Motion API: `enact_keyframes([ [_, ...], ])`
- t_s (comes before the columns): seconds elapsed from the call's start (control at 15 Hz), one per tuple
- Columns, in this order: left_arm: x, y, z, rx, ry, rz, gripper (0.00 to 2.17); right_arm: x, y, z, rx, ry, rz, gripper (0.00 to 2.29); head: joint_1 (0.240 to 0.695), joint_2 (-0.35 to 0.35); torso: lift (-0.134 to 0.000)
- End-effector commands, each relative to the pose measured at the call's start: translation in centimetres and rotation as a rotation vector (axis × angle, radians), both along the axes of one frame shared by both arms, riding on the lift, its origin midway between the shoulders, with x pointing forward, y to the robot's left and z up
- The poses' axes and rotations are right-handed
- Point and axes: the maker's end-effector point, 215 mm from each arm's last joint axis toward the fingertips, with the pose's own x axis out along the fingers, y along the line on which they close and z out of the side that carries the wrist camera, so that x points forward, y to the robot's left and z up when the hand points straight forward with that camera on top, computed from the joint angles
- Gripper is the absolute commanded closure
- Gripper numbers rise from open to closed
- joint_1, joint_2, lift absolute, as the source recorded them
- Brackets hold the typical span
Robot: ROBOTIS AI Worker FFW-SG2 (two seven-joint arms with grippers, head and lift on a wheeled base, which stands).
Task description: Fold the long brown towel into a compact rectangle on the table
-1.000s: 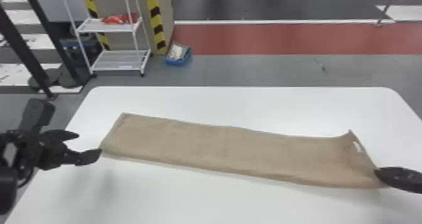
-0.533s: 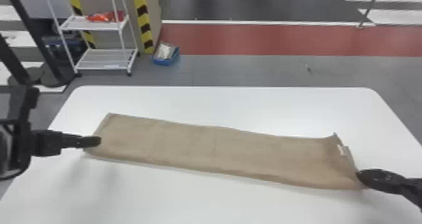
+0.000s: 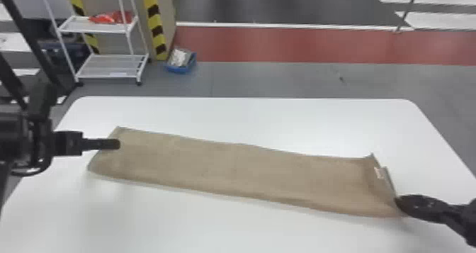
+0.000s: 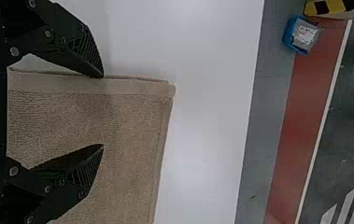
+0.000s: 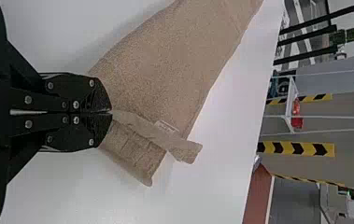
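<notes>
though long, towel (image 3: 230, 170) in right gripper (image 3: 399, 201)

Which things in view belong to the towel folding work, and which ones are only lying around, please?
For the job:
- brown towel, spread long
- white table under it
- right gripper, shut on the towel's edge
- left gripper, open at the other end

Just lying about:
- white rack
- red item on its upper shelf
- blue bin on the floor
</notes>
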Motion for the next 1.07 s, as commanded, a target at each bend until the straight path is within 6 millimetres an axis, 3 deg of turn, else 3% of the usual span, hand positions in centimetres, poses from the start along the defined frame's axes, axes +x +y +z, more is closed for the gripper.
enact_keyframes([
  [0.0, 1.2, -0.2, 0.2, 0.011, -0.007, -0.008, 0.51, -0.3, -0.1, -0.1, -0.002, -0.004, 0.001, 1.21, 0.695, -0.035, -0.124],
  [0.2, 1.9, 0.1, 0.0, 0.027, -0.006, -0.011, 0.52, -0.5, -0.4, -0.1, -0.005, -0.011, 0.002, 1.21, 0.695, -0.039, -0.124],
  [0.27, 1.9, 0.2, -0.1, 0.031, -0.002, -0.012, 0.62, -0.5, -0.6, 0.0, -0.003, -0.015, -0.004, 1.21, 0.695, -0.039, -0.124],
  [0.4, 2.0, 0.4, -0.3, 0.041, -0.004, -0.017, 1.05, -0.6, -0.5, -0.1, -0.001, -0.014, -0.004, 1.21, 0.695, -0.04, -0.124],
  [0.53, 1.9, 0.7, -0.4, 0.048, -0.002, -0.02, 1.07, -0.5, -0.5, -0.1, -0.002, -0.016, -0.003, 1.21, 0.695, -0.039, -0.124],
  [0.67, 2.0, 1.3, -0.6, 0.072, 0.001, -0.002, 1.94, -0.5, -0.5, 0.0, 0.0, -0.021, -0.001, 1.21, 0.695, -0.036, -0.124],
  [1.0, 2.1, 1.5, -0.6, 0.091, -0.003, 0.006, 1.97, -0.7, -1.0, 0.3, 0.007, -0.03, -0.012, 1.21, 0.695, -0.031, -0.124],
])
